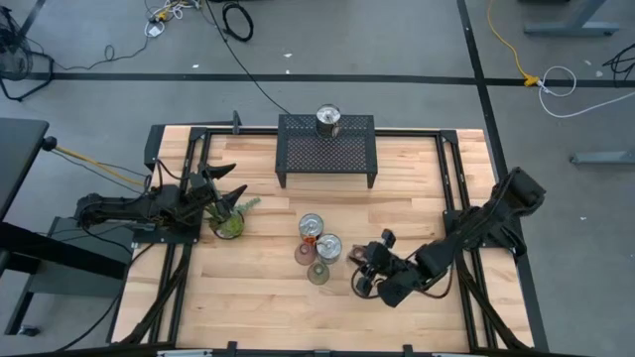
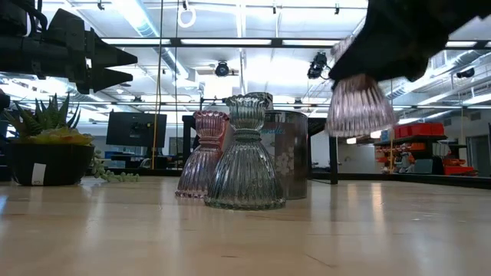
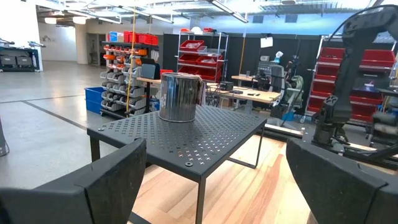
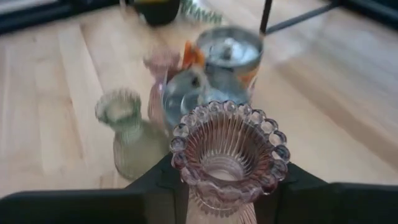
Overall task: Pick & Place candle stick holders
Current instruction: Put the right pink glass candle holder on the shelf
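My right gripper is shut on a pinkish ribbed glass holder at the table's near right, above the wood. Beside it stand two silver tins, one with an orange-red mark, a pink glass holder and an olive glass holder, each resting on its base. A third silver tin stands on the black mesh stand. My left gripper is open and empty, above the potted plant at the left. My right gripper pinches the pinkish holder between its two fingers, just below the beaded rim, which faces the wrist camera. The fingers come slanting down from the table's right. The holder is lifted clear, its flared ribbed end hanging below the gripper.
The spiky potted plant stands at the left, under my left gripper. The black mesh stand fills the far middle. Bare wood lies at the near edge and between the cluster and the stand.
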You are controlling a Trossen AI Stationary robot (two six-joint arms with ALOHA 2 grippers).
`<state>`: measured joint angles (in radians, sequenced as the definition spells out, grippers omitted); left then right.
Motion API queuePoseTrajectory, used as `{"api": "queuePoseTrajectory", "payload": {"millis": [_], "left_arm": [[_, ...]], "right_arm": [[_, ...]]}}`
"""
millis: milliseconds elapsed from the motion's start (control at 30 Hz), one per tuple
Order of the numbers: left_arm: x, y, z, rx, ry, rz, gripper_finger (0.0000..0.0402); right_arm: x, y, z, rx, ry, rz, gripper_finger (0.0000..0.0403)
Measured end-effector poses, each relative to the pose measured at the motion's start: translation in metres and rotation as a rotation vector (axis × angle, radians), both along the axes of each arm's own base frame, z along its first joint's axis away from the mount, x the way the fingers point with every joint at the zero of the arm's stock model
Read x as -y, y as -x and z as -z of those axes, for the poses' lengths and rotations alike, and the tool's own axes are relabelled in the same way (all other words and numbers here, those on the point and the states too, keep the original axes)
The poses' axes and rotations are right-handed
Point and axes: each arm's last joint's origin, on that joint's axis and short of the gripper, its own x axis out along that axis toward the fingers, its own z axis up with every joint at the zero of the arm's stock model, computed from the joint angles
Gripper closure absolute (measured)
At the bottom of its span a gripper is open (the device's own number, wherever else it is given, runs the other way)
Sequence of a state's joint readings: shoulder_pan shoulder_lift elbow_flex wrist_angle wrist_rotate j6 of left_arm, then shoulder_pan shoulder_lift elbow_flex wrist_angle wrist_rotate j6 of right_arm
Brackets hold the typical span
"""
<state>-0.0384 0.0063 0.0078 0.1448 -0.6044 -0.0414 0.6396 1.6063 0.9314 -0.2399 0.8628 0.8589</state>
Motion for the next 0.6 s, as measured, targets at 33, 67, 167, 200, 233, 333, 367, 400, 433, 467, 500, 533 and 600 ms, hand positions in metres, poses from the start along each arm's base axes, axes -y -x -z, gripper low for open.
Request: {"api": "queuePoseTrajectory", "payload": {"millis": [33,67,167,200,233,333,367,400,433,467,500,533,600], "left_arm": [[0.000,0.000,0.000,0.001,0.000,0.000,0.0016],[0.000,0.000,0.000,0.001,0.000,0.000,0.0016],[0.000,0.000,0.000,0.002,0.000,0.000,0.0016],[0.000,0.000,0.000,0.001,0.000,0.000,0.0016],[0.000,0.000,0.000,0.001,0.000,0.000,0.0016],[0.000,0.000,0.000,0.003,-0.001,0.010,0.0016],[0.000,0.000,-0.001,0.006,-0.002,0.017,0.0016],[0.001,0.000,-0.001,0.010,-0.003,0.025,0.0016],[0.001,0.000,-0.001,0.010,-0.004,0.033,0.0016],[0.001,0.000,-0.001,0.010,-0.005,0.037,0.0016],[0.001,0.000,-0.001,0.014,-0.005,0.038,0.0016],[0.001,0.000,-0.001,0.014,-0.005,0.037,0.0016],[0.001,0.000,-0.001,0.014,-0.005,0.038,0.0016]], "right_arm": [[0.001,0.003,-0.006,0.011,0.008,0.005,0.0288],[0.003,0.005,-0.012,0.021,0.013,0.004,0.0288],[0.012,0.012,-0.029,0.031,0.036,0.004,0.0288],[0.016,0.014,-0.035,0.036,0.042,0.003,0.0288],[0.021,0.016,-0.041,0.039,0.052,0.006,0.0288],[0.037,0.022,-0.057,0.058,0.097,0.046,0.0288],[0.041,0.024,-0.062,0.064,0.110,0.054,0.0288],[0.047,0.026,-0.068,0.068,0.126,0.063,0.0288],[0.053,0.028,-0.073,0.070,0.141,0.071,0.0288],[0.059,0.028,-0.077,0.075,0.149,0.080,0.0288],[0.064,0.029,-0.081,0.075,0.156,0.086,0.0288],[0.070,0.030,-0.085,0.071,0.164,0.093,0.0288],[0.082,0.031,-0.092,0.073,0.185,0.112,0.0288]]}}
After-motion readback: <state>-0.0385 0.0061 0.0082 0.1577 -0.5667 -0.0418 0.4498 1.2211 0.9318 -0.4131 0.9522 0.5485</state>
